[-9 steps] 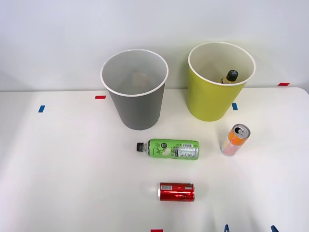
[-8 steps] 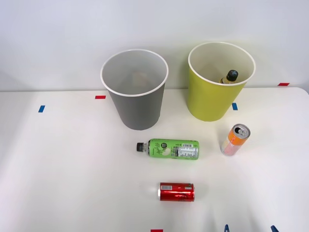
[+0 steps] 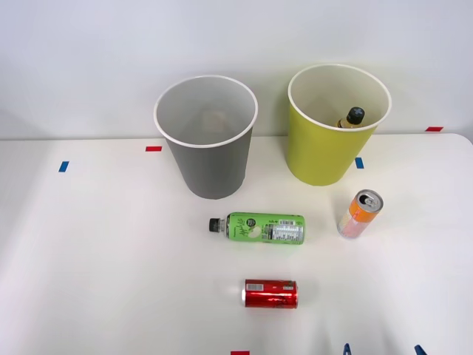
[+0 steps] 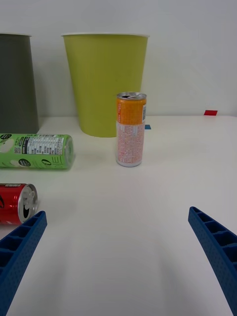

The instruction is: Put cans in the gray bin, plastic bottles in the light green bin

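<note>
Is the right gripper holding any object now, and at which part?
Nothing is held. The right gripper is open, with bare table between its fingers; the orange can stands beyond.

gripper [image 4: 118,256] | fingers [image 4: 215,249]: blue, ribbed, tapered plastic | two

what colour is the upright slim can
Orange on top, white-pink below, silver lid: the slim can, best in the right wrist view.
</note>
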You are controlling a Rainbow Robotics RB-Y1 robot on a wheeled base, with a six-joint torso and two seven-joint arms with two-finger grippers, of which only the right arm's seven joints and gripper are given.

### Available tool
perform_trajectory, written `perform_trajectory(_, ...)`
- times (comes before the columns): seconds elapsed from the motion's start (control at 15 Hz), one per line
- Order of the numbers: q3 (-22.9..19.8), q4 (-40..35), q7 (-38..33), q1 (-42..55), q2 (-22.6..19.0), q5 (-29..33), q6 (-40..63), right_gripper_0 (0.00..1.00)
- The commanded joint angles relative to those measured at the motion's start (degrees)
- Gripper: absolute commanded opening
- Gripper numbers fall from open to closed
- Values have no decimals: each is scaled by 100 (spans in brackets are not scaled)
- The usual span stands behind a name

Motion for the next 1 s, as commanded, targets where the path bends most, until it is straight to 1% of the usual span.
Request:
perform_trajectory(0.07, 0, 0, 0, 0, 0, 0, 0, 100)
perform_trajectory(1.0, 0, 0, 0, 0, 0, 0, 0, 100)
